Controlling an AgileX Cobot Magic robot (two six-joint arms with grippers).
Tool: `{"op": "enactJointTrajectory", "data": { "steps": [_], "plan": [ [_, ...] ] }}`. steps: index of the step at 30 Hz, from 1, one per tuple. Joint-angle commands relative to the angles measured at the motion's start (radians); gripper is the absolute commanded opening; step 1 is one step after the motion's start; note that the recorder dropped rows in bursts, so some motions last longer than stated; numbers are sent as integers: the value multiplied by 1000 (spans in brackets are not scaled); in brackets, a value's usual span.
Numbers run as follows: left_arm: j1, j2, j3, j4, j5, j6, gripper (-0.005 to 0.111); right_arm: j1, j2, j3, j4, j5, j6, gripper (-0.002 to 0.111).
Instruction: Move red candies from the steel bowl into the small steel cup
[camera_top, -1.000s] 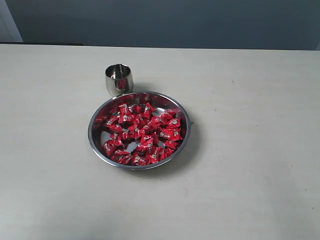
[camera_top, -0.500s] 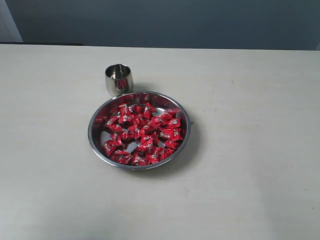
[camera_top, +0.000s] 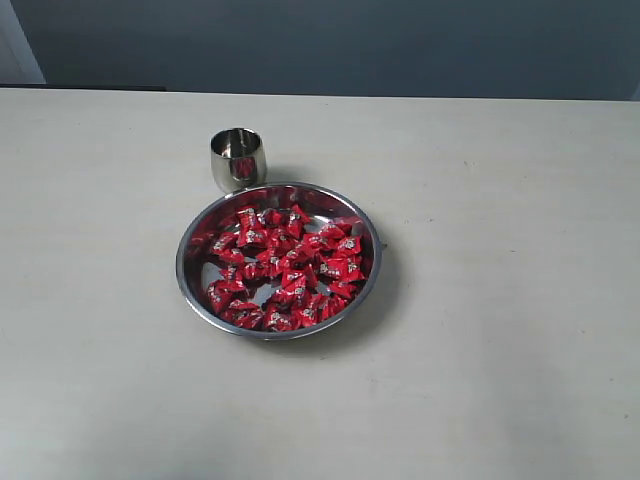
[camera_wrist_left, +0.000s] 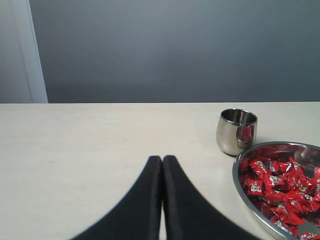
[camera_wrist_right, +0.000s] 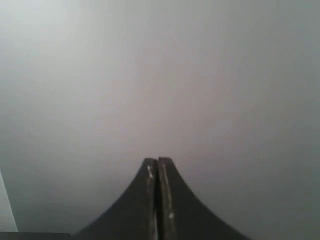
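The steel bowl (camera_top: 190, 290) sits mid-table, holding many red candies (camera_top: 285, 268). Just behind its left rim stands the small steel cup (camera_top: 238, 159), upright; whether anything lies in it I cannot tell. No arm shows in the exterior view. In the left wrist view my left gripper (camera_wrist_left: 162, 159) is shut with nothing held, well above bare table, with the cup (camera_wrist_left: 236, 131) and the bowl (camera_wrist_left: 241, 188) of candies (camera_wrist_left: 277, 187) off to one side ahead of it. My right gripper (camera_wrist_right: 158, 160) is shut and empty, facing a plain grey wall, with none of the task's things in its view.
The pale table (camera_top: 500, 200) runs wide around the bowl on every side. A dark grey wall (camera_top: 330, 45) stands behind its far edge. A white strip (camera_wrist_left: 27, 50) edges the wall in the left wrist view.
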Motion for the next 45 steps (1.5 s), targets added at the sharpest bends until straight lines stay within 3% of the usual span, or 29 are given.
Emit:
{"op": "enactJointTrajectory", "data": {
  "steps": [1,8,14,18,20,23,28,32,35,38,45],
  "plan": [
    [1,-5,1,0,-4,-4,0,90,253,-217,-184,37,98,-1],
    [1,-5,1,0,-6,-4,0,286,632,-448,-821,19,676,-1],
    [1,-5,1,0,-6,-4,0,370,903,-587,-821,86,583,-1],
    [1,-5,1,0,-6,-4,0,396,1030,-663,-821,516,539,-1],
    [1,-5,1,0,-6,-4,0,396,1067,-679,-789,621,439,-1],
    [1,-5,1,0,-6,-4,0,394,1077,-681,-281,682,12,-1],
    [1,-5,1,0,-6,-4,0,400,1077,-681,673,823,-956,-1],
    [1,-5,1,0,-6,-4,0,435,1077,-681,1122,923,-1414,-1],
    [1,-5,1,0,-6,-4,0,483,1077,-681,1319,933,-1593,-1],
    [1,-5,1,0,-6,-4,0,537,1084,-681,1384,944,-1693,4],
    [1,-5,1,0,-6,-4,0,634,1138,-681,1391,922,-1697,45]
  ]
}}
